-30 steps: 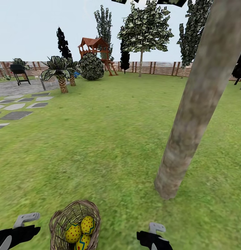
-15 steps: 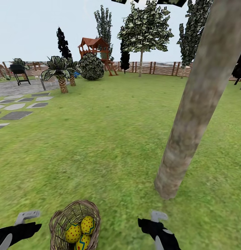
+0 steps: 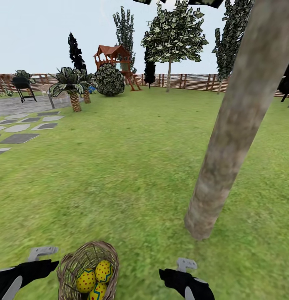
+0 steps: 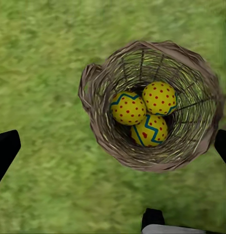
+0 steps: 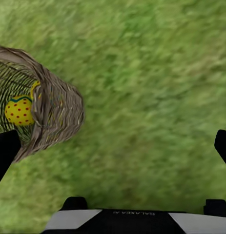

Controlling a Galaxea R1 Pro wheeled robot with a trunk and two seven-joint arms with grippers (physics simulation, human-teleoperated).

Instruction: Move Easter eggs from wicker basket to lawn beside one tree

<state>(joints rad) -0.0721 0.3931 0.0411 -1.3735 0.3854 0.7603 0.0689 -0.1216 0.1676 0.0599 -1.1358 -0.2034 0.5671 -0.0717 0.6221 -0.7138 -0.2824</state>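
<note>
The wicker basket point(image 3: 73, 266) stands on the lawn point(image 3: 132, 166) at the near edge of the head view, holding all three Easter eggs point(image 3: 85, 280) point(image 3: 103, 271) point(image 3: 98, 292). In the left wrist view the eggs point(image 4: 128, 108) point(image 4: 159, 97) point(image 4: 151, 130) lie clustered inside the basket point(image 4: 98, 87). My left gripper point(image 3: 46, 259) hovers open just left of the basket, its fingers point(image 4: 5, 151) spread wide. My right gripper point(image 3: 175, 271) is open over bare grass to the basket's right; the right wrist view catches the basket point(image 5: 54, 112) and one egg point(image 5: 18, 111). The tree's thick trunk point(image 3: 227, 137) rises close by, front right.
Grey paving slabs point(image 3: 19, 138) and a black grill point(image 3: 23, 85) lie far left. Short palms point(image 3: 73, 89), a round bush point(image 3: 109, 80), a wooden play tower point(image 3: 113, 56), more trees point(image 3: 173, 37) and the slat fence point(image 3: 190, 82) stand at the back. Open grass stretches between.
My left gripper has slid forward and right, closer to the basket. My right gripper has shifted slightly forward and left toward it. Eggs and basket stay put.
</note>
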